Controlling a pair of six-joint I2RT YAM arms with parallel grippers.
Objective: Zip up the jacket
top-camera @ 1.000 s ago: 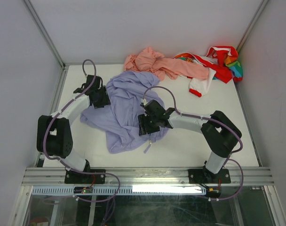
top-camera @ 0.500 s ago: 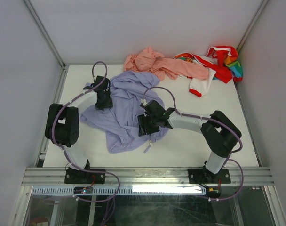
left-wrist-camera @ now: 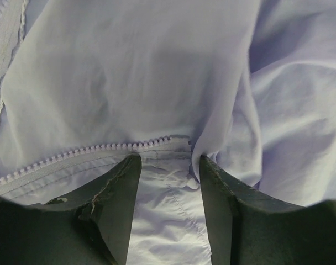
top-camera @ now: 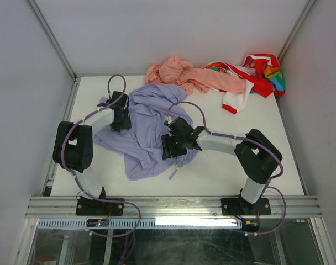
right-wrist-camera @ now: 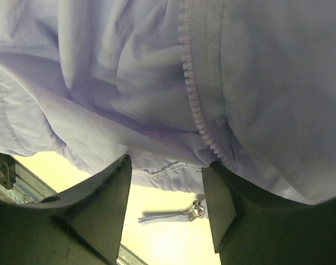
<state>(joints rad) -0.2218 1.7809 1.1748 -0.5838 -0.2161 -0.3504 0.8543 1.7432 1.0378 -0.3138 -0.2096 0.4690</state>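
**Both grippers down on the lavender jacket, jaws apart**

The jacket [top-camera: 148, 121] lies crumpled in the middle of the table [top-camera: 229, 165], its far edge just beside the salmon-pink garment [top-camera: 184, 76]. The red-white multicoloured garment [top-camera: 253, 74] sits off in the far right corner.

The left gripper [top-camera: 121, 117] is over the jacket's left side. On its wrist camera the two fingers [left-wrist-camera: 121, 204] stand apart, smooth lavender cloth filling the gap. A run of zipper teeth [left-wrist-camera: 85, 150] comes in from the left and ends right between the fingertips, under a fold of fabric.

Over to the right gripper [top-camera: 169, 148], planted on the jacket's near right edge. Its jaws are spread too, and the fabric hangs bunched across the tips. A zipper tape [right-wrist-camera: 194, 88] drops from the top of that view to the right-hand fingertip. Below the hem, bare table shows, with a small metal pull tab [right-wrist-camera: 173, 214] lying flat on it between the fingers.
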